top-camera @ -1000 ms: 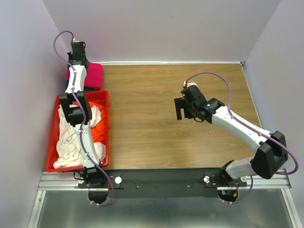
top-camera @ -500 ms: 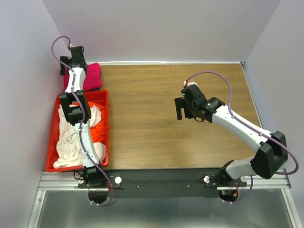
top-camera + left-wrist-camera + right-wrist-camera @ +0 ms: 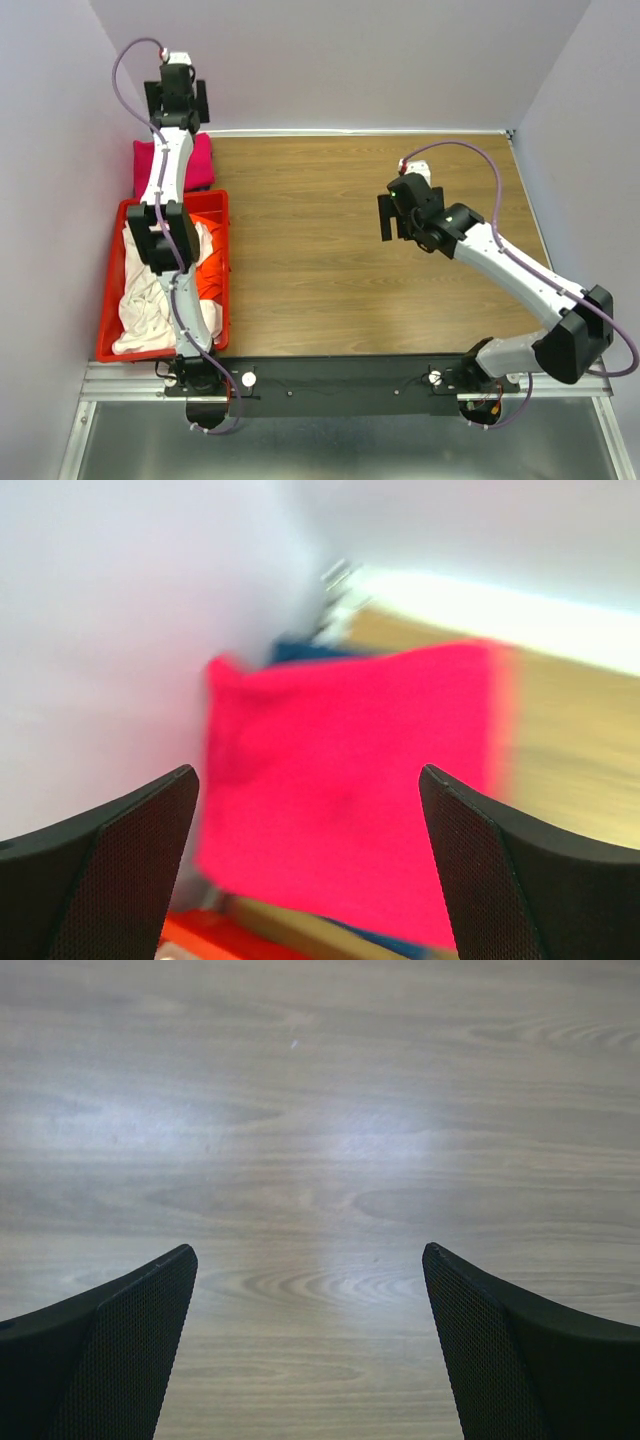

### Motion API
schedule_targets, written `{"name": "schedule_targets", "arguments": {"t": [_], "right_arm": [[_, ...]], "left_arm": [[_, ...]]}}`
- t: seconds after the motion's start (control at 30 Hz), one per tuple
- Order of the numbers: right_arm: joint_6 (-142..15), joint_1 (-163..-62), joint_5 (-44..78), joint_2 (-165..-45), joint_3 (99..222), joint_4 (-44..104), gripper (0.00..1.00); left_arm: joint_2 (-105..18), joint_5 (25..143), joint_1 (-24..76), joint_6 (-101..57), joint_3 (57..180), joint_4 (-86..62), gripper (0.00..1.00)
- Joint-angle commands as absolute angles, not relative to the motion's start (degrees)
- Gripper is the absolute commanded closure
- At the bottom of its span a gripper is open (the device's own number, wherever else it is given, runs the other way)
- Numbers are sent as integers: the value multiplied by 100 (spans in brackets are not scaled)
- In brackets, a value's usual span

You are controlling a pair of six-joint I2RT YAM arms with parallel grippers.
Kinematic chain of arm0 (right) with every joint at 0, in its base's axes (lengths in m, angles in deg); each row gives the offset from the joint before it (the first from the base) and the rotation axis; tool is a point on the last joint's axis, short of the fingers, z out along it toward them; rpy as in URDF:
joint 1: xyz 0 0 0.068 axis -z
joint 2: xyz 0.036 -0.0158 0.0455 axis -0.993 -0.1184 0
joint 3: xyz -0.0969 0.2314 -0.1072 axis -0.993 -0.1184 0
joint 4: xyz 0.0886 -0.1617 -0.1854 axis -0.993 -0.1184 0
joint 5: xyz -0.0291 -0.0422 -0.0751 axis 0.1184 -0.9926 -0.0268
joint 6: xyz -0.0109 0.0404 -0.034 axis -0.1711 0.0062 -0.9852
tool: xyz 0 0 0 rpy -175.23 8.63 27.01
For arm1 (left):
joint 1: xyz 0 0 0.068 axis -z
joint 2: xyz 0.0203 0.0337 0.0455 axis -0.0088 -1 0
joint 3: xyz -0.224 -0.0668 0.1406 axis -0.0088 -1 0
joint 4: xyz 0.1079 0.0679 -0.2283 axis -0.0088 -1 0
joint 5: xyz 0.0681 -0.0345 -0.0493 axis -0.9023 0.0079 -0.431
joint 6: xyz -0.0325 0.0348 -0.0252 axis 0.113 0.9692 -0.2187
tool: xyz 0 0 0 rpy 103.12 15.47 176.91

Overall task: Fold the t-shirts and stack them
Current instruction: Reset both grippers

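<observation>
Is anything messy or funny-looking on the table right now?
Nothing is broken or spilled. The only mess is in the red crate at the left: a cream-white shirt and an orange shirt lie crumpled, not folded. The pink shirt lies folded flat on a dark blue one.

Open wooden tabletop [image 3: 300, 250] mid-scene; red crate [image 3: 225, 300] and folded pink t-shirt [image 3: 202, 162] tight against the left wall [image 3: 50, 200].

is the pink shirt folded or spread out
Folded: the pink shirt lies as a compact rectangle in the far left corner, on a dark blue shirt whose edges peek out.
</observation>
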State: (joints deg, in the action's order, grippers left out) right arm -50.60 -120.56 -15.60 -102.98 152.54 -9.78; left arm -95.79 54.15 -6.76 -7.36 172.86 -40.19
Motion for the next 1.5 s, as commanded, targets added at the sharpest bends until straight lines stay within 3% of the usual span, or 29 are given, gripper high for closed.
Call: {"name": "schedule_targets", "arguments": {"t": [0.0, 0.17, 0.33, 0.7, 1.0, 1.47], "right_arm": [[-5051, -12003, -2857, -9849, 15664, -1058, 0], [-5024, -11994, -3692, -9199, 15876, -1040, 0], [-5033, -11994, -4290, -8321, 15587, -909, 0], [-5534, -11994, -4440, -6124, 14155, 40, 0], [-5833, -11994, -4405, -5068, 13187, 770, 0], [-5815, -11994, -4370, -4619, 12457, 1008, 0]], "left_arm": [[-8437, 6682, -122, -1359, 17069, -3944, 1], [-6786, 7104, 476, -1826, 16095, -3953, 2], [-4277, 7483, 565, -2151, 13741, -3172, 1], [358, 5263, 565, -2510, 10146, -2766, 1], [1434, 4601, 565, -3135, 8553, -1984, 1], [1619, 4398, 565, -3224, 8385, -1720, 1]]}}
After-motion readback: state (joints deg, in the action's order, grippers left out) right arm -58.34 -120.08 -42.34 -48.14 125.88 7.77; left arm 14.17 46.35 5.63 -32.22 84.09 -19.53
